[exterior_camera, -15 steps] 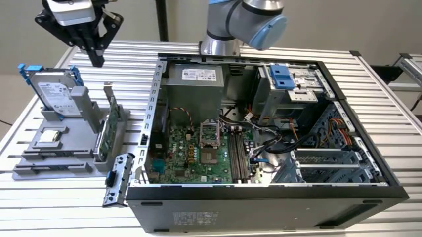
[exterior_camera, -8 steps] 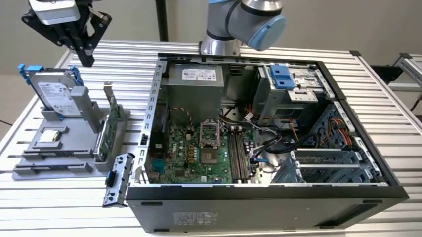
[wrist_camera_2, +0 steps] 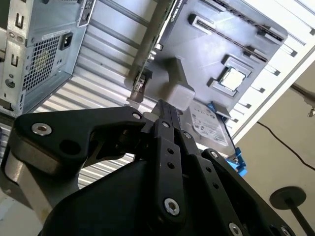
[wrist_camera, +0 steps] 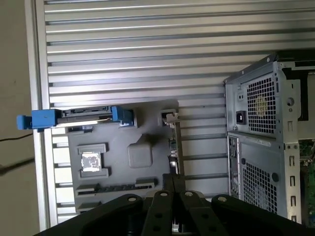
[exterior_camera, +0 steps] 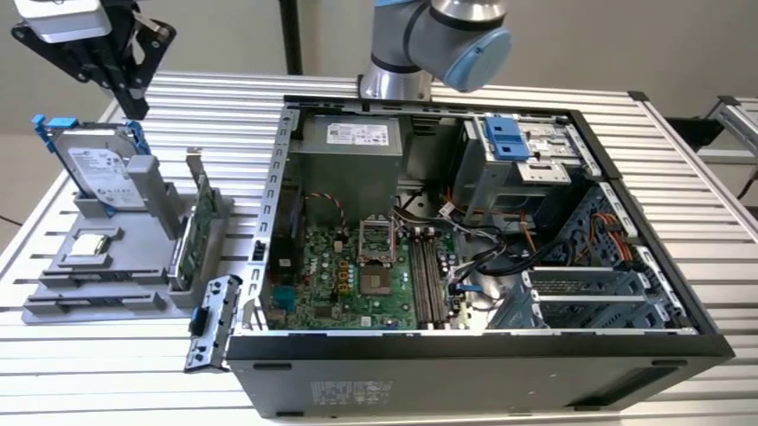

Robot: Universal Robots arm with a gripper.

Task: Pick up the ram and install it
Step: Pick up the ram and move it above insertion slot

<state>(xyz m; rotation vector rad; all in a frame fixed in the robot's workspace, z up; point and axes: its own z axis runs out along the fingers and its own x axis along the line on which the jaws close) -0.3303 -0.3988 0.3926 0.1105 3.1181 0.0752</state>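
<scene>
The fingers (exterior_camera: 134, 99) are pressed together, holding nothing. The ram (wrist_camera: 118, 186) looks light, thin and easy to break; pinch its flat sides.

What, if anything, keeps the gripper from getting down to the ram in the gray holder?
Nothing that shows, so likely yes. The gripper hangs above the gray holder, jaws shut and empty. The ram sits in its slot with nothing over it; the green card stands off to one side.

Ribbed bare metal table (exterior_camera: 213, 93), matt grey plastic tray (exterior_camera: 130, 259), perforated sheet-metal case (wrist_camera: 261, 169), matt black fingers (wrist_camera_2: 167, 142).
</scene>
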